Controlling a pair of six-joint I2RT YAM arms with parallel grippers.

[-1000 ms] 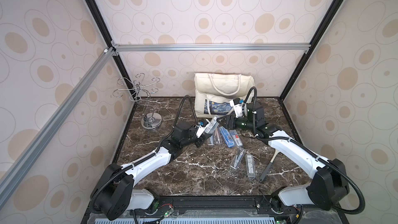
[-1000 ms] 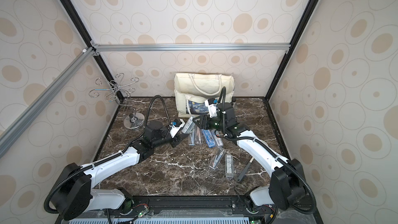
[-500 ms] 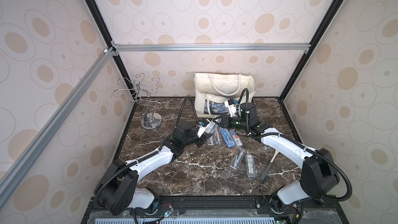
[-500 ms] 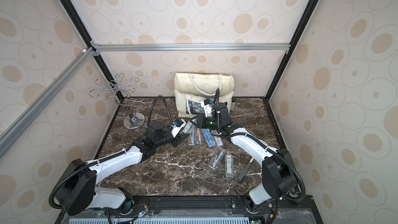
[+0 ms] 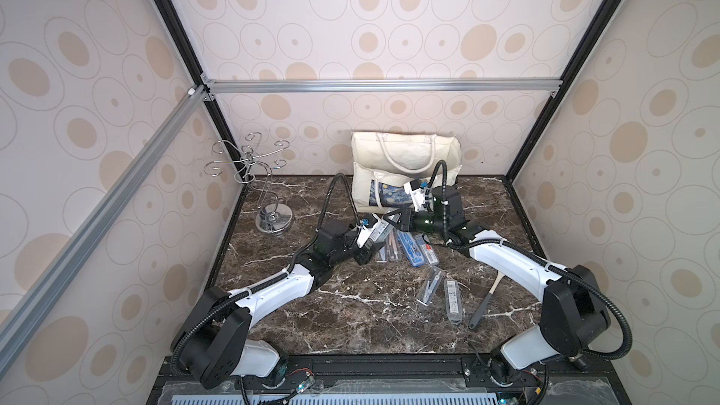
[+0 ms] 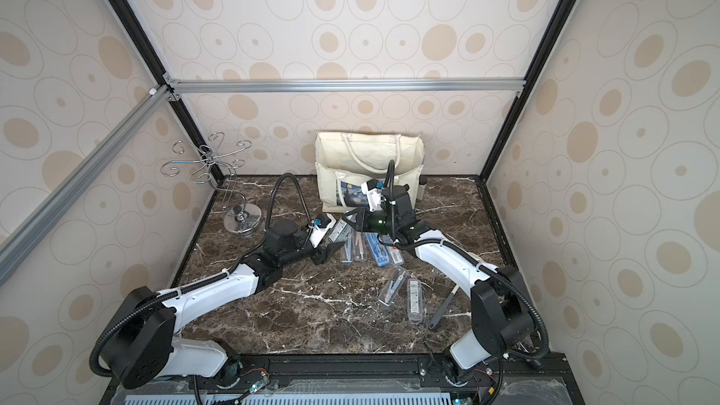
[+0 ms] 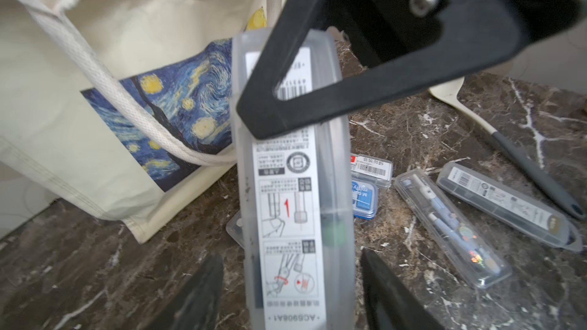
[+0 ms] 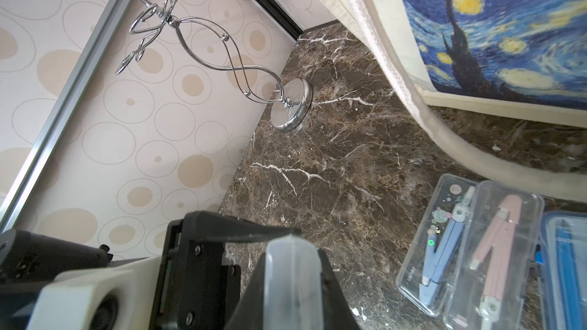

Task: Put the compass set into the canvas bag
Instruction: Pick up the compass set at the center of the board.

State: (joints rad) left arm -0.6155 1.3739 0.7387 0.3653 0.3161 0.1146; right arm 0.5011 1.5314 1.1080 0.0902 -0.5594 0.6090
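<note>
Left wrist view: compass set (image 7: pixel 295 217), in a frosted plastic box, was clamped at its far end by the right gripper (image 8: pixel 292 280), whose jaws were closed onto it. Left gripper (image 7: pixel 292 287) had its jaws spread either side of the near end, gaps showing, gripping nothing. Compass set was held above the marble table (image 5: pixel 350 305), just in front of the upright canvas bag (image 5: pixel 389 157), not inside it.

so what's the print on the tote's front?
Blue-and-yellow swirling starry-night print on the cream canvas bag; clearest in the right wrist view.
</note>
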